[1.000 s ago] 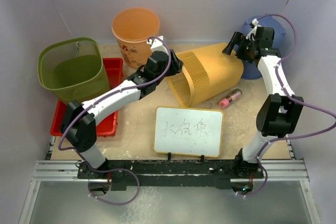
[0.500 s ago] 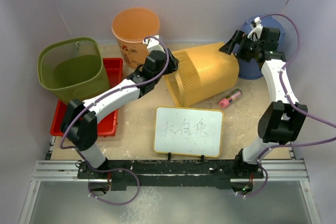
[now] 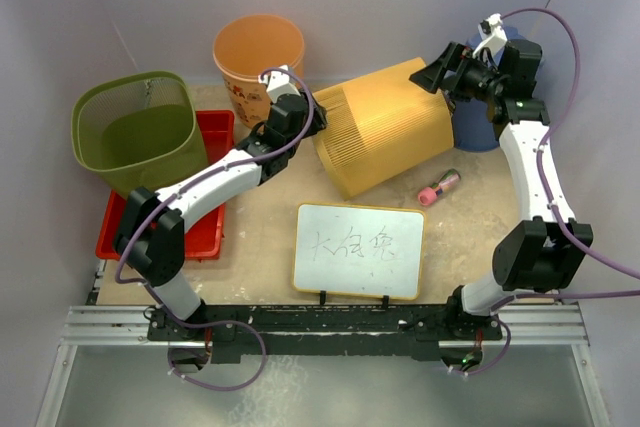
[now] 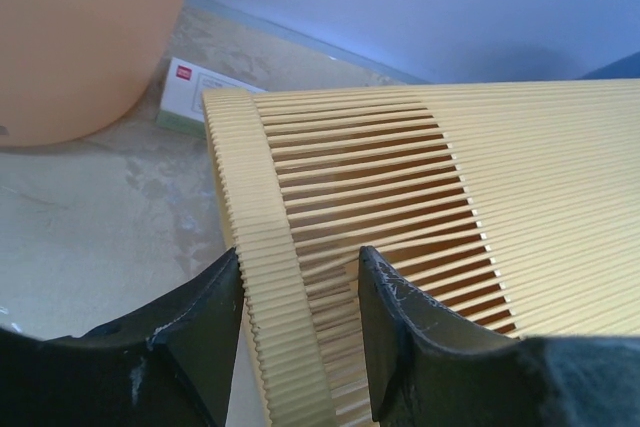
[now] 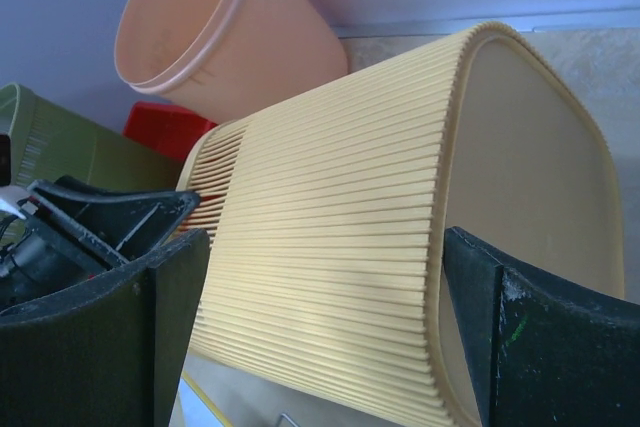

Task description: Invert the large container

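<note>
Tipping the yellow container (image 3: 385, 127) onto its rim (image 3: 333, 172), at the middle of the table (image 3: 262, 237).
From above, its long axis is seen to run from the rim at lower left to the raised base (image 5: 530, 177) at upper right. Left wrist: the left gripper (image 4: 300, 267) is easing open across the rim as the base is swung over. Right wrist: the right gripper (image 5: 320, 277) is spread wide beside the base.

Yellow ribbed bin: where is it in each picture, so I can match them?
Top external: the yellow bin sits at centre, tilted between the arms.
Left wrist: it fills the right half, rim between the fingers of the left end effector.
Right wrist: it fills the centre, base at right.
Shared landmark: orange bucket, up-left of it in every view.
</note>
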Action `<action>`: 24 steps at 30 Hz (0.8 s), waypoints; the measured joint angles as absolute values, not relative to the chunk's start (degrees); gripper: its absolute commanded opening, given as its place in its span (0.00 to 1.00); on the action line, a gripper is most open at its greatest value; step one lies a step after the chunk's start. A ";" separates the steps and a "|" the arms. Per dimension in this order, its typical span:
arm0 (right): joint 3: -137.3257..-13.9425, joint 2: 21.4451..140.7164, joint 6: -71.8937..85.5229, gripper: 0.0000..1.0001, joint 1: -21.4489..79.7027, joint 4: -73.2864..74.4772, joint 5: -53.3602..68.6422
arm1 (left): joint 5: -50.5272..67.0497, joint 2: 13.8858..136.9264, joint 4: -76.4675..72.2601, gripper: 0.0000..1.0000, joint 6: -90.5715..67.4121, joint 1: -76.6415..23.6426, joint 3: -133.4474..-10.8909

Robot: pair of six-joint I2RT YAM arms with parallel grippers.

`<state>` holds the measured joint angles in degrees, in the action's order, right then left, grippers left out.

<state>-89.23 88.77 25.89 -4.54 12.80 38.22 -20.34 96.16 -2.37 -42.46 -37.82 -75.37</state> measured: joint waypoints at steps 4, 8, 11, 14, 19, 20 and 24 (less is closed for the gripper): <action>-89.80 88.40 25.06 0.97 -2.28 12.36 36.80 | -21.91 96.75 -2.63 0.43 -42.35 -37.10 -75.37; -89.80 87.11 24.99 0.97 -0.36 11.97 35.86 | -23.44 97.58 -3.46 0.44 -42.17 -36.38 -75.37; -89.95 85.86 25.12 0.97 0.95 11.27 35.62 | -23.92 98.30 -4.05 0.44 -41.87 -36.01 -75.37; -90.98 84.60 25.74 0.97 2.85 9.39 36.25 | -23.97 99.39 -4.34 0.46 -41.74 -35.94 -75.37; -91.88 84.07 29.26 0.97 9.74 7.01 43.77 | -15.77 103.66 -4.71 0.53 -41.30 -38.26 -75.40; -91.90 84.40 29.67 0.97 11.14 7.05 44.99 | -14.35 104.64 -4.43 0.53 -41.28 -39.00 -75.40; -91.88 85.58 30.59 0.97 12.69 7.25 46.89 | -11.57 106.06 -2.13 0.55 -40.93 -40.36 -75.40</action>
